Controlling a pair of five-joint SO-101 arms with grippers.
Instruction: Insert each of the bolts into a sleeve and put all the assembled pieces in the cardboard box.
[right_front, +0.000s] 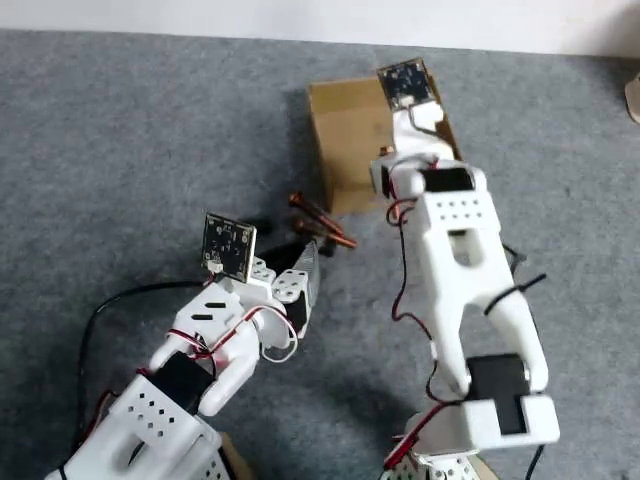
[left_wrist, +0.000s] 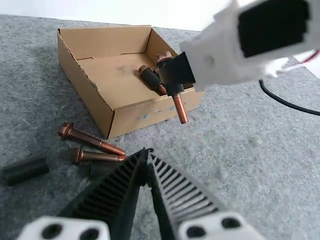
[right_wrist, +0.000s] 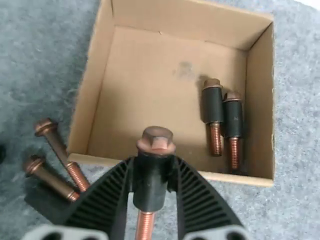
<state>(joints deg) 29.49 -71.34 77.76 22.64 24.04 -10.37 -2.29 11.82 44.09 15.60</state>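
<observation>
Boxing step: the right end effector (right_wrist: 151, 162) grips a sleeved bolt (right_wrist: 155, 141) over the cardboard box (right_wrist: 91, 92) edge. Next, move inward and release. The left end effector (left_wrist: 148, 157) sits closed, empty.

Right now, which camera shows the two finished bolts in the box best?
The right wrist view: both finished bolts lie whole, side by side in the box. The left wrist view shows one partly behind the right gripper. In the high view the right arm covers them.

arms (right_front: 465, 250): white shells; motors (right_front: 497, 380): black; cables (right_front: 402, 262): red, black; gripper (left_wrist: 148, 155): black, ribbed
</observation>
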